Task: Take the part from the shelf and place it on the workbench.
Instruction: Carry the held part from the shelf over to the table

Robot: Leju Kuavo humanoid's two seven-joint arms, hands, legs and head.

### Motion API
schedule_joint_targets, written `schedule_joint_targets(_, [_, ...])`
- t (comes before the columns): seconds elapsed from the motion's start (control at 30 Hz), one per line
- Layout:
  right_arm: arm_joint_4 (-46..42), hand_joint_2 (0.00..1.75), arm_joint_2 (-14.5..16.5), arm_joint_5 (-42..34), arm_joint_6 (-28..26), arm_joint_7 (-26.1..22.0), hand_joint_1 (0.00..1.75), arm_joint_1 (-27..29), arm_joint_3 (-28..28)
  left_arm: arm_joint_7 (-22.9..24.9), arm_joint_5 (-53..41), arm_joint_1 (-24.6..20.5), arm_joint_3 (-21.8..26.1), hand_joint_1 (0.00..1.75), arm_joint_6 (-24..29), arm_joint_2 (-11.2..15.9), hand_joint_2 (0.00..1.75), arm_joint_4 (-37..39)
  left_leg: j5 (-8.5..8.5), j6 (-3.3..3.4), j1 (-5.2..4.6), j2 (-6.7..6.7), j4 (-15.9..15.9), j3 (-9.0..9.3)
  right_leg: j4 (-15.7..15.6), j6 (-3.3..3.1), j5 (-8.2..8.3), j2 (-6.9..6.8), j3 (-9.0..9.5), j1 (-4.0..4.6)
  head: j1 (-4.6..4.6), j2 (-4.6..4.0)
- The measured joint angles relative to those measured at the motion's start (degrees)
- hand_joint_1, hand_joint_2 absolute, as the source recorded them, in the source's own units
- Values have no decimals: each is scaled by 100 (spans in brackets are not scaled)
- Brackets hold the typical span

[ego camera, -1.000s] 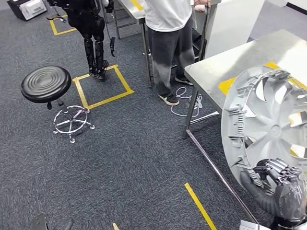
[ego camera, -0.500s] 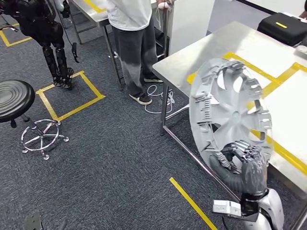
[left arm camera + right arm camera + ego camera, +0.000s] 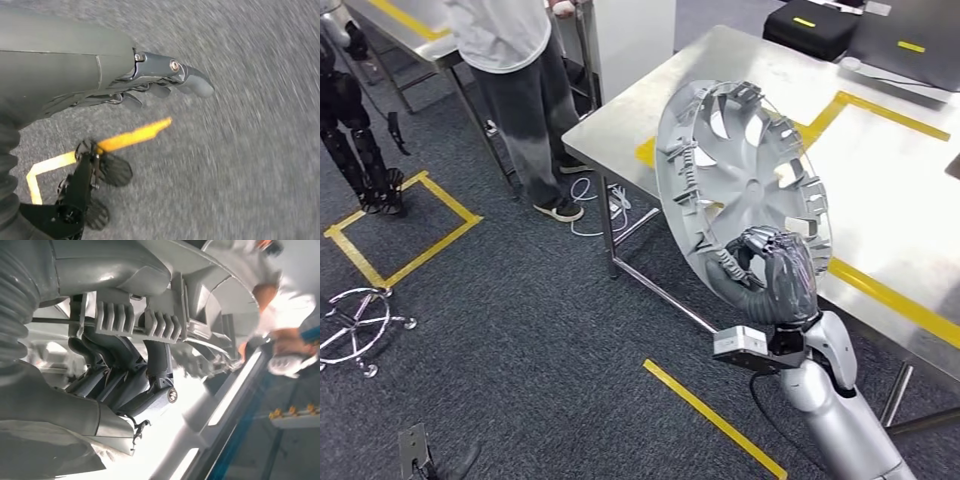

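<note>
Head view: right hand [image 3: 773,275] grips the tilted, silver, spoked wheel cover [image 3: 739,175]; left hand [image 3: 151,80] holds nothing.

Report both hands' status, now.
Left hand: holds nothing, fingers stretched out.
Right hand: grips the silver wheel cover by its rim.

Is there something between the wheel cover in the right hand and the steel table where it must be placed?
Nothing visible blocks it. The right hand grips the wheel cover by its lower rim, tilted at the table's near edge. The tabletop behind it, marked with yellow tape, looks bare; a black case sits at the far end.
</note>
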Motion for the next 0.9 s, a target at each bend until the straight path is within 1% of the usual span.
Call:
schedule_joint_targets(0.03, [112,175,54,-15,-5,20,175,-93,20,13,-1,-2,-12,0,8,-8,175,0,-146,-28,18,-170,248,-102,-9,-27,11,70,7,-17,-14,0])
schedule_joint_targets(0.07, [230,175,112,-26,-9,33,175,-179,41,27,-1,2,-18,0,14,-12,175,0,-320,-43,29,-324,610,-262,-8,-42,14,146,6,-19,-27,0])
schedule_joint_targets(0.1, [353,175,166,-34,-12,43,175,-252,65,42,0,9,-20,0,18,-14,175,0,-484,-51,33,-396,1013,-454,-5,-53,16,227,6,-20,-33,0])
schedule_joint_targets(0.13, [475,175,214,-34,-14,53,175,-316,88,53,2,15,-21,0,22,-17,175,1,-577,-56,35,-425,1341,-623,2,-57,16,316,7,-19,-37,0])
schedule_joint_targets(0.17, [587,175,254,-31,-16,63,175,-373,109,58,2,17,-22,0,24,-21,175,1,-559,-57,36,-435,1494,-722,12,-57,16,407,8,-19,-37,0])
schedule_joint_targets(0.2, [697,175,288,-28,-17,79,175,-425,124,60,3,15,-25,0,25,-26,175,2,-419,-54,42,-447,1412,-721,27,-55,15,495,8,-20,-38,0])
schedule_joint_targets(0.23, [802,175,321,-25,-18,97,175,-479,135,61,3,8,-31,0,24,-29,175,2,-196,-50,53,-484,1130,-628,44,-48,10,581,8,-24,-37,0])
schedule_joint_targets(0.27, [903,175,355,-21,-19,111,175,-535,143,61,2,1,-39,0,22,-33,175,2,29,-48,74,-582,751,-490,64,-35,2,659,1,-30,-36,0])
schedule_joint_targets(0.3, [1002,175,391,-18,-20,122,175,-602,150,63,1,-5,-48,0,16,-39,175,2,180,-47,98,-711,397,-351,94,-14,-6,739,-21,-29,-37,0])
schedule_joint_targets(0.33, [1100,175,432,-15,-23,127,175,-675,160,64,-5,-14,-57,0,7,-46,175,3,252,-43,114,-817,160,-262,116,18,-4,814,-56,-33,-39,1])
schedule_joint_targets(0.37, [1190,175,467,-14,-28,133,175,-743,169,63,-10,-22,-67,0,-8,-54,175,3,254,-34,120,-885,45,-224,130,52,5,881,-94,-41,-41,1])
schedule_joint_targets(0.4, [1272,175,496,-20,-37,140,175,-802,178,62,-15,-32,-80,0,-31,-62,175,3,233,-15,113,-877,18,-217,129,90,23,948,-126,-50,-42,1])
schedule_joint_targets(0.43, [1346,175,519,-33,-44,151,175,-850,184,59,-22,-46,-97,0,-57,-71,175,3,240,17,110,-817,9,-225,114,129,40,1003,-150,-63,-42,1])
schedule_joint_targets(0.47, [1416,175,539,-55,-50,166,175,-895,190,56,-31,-62,-119,0,-85,-80,175,3,255,53,112,-755,-9,-222,125,158,21,955,-182,-65,-36,0])
schedule_joint_targets(0.5, [1494,175,565,-75,-53,187,175,-953,197,56,-41,-79,-141,0,-110,-87,175,3,270,92,116,-690,-27,-220,204,184,-44,832,-241,-59,-17,0])
schedule_joint_targets(0.53, [1577,175,605,-90,-52,211,175,-1023,206,58,-52,-94,-162,0,-124,-92,175,3,282,126,120,-619,-44,-220,404,206,-168,659,-348,-54,3,0])
schedule_joint_targets(0.57, [1661,175,655,-95,-52,240,175,-1094,219,67,-62,-104,-184,0,-127,-92,175,2,284,150,111,-550,-48,-222,707,220,-333,462,-499,-53,21,0])
schedule_joint_targets(0.6, [1745,175,710,-85,-51,279,175,-1163,234,86,-73,-107,-204,0,-122,-91,175,2,280,167,101,-476,-47,-225,1095,235,-504,344,-677,-57,36,0])
schedule_joint_targets(0.63, [1836,175,769,-60,-52,330,175,-1228,255,119,-90,-112,-232,0,-108,-93,175,3,276,175,93,-397,-46,-226,1463,247,-631,289,-849,-63,37,0])
schedule_joint_targets(0.67, [1939,175,824,-30,-54,397,175,-1301,277,155,-114,-123,-268,0,-87,-100,175,3,272,180,89,-321,-46,-226,1682,254,-666,265,-952,-65,37,0])
schedule_joint_targets(0.7, [2049,175,879,-3,-57,473,175,-1386,298,195,-143,-143,-311,0,-67,-110,175,3,269,180,87,-248,-44,-224,1711,254,-607,248,-963,-64,39,0])
schedule_joint_targets(0.73, [2165,175,937,17,-62,551,175,-1491,315,232,-169,-171,-364,0,-46,-124,175,3,264,175,87,-179,-44,-219,1489,245,-448,216,-848,-61,41,0])
schedule_joint_targets(0.77, [2275,175,999,40,-68,633,175,-1604,327,262,-199,-204,-418,0,-30,-137,175,2,256,165,84,-116,-43,-209,1098,223,-246,130,-645,-52,41,0])
schedule_joint_targets(0.8, [2387,175,1075,81,-75,728,175,-1724,338,299,-228,-236,-472,0,-19,-149,175,2,243,146,67,-54,-38,-202,693,194,-108,-34,-424,-14,42,0])
schedule_joint_targets(0.83, [2510,175,1159,152,-84,831,175,-1855,359,334,-256,-263,-528,0,-7,-159,175,2,232,123,47,10,-30,-199,369,158,-17,-171,-252,18,40,0])
schedule_joint_targets(0.87, [2646,175,1240,250,-99,942,175,-1982,389,366,-280,-284,-582,0,5,-167,175,2,223,99,26,74,-25,-199,189,126,7,-269,-163,50,32,0])
schedule_joint_targets(0.9, [2798,175,1311,363,-121,1049,175,-2106,425,394,-295,-304,-637,0,19,-178,175,2,218,77,7,149,-20,-197,132,100,-10,-288,-142,76,22,0])
